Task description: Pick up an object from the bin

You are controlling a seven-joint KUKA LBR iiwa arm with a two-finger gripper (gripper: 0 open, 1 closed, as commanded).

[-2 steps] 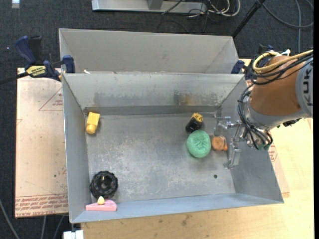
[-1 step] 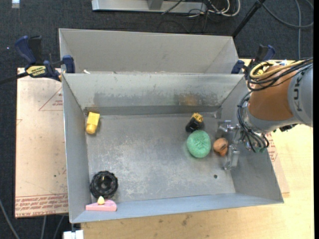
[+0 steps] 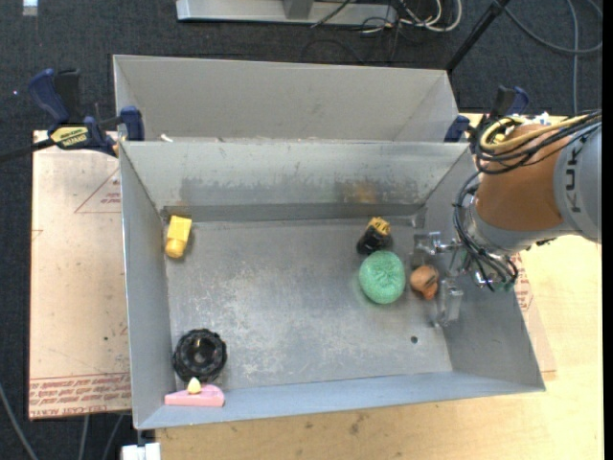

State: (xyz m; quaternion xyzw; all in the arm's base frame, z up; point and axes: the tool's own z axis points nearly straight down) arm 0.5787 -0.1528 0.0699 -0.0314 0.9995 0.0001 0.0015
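Camera view from above has the gripper (image 3: 440, 276) low at the right side of the bin (image 3: 287, 175), its two fingers spread apart and a small orange-brown lump (image 3: 422, 281) lying just at their mouth, not clasped. That lump, close beside a green ball (image 3: 383, 278), looks the likely pick, and the spread suits closing round it. The ball on one side and the sloping right wall on the other leave little room, while the floor leftward lies open toward a yellow block (image 3: 178, 237).
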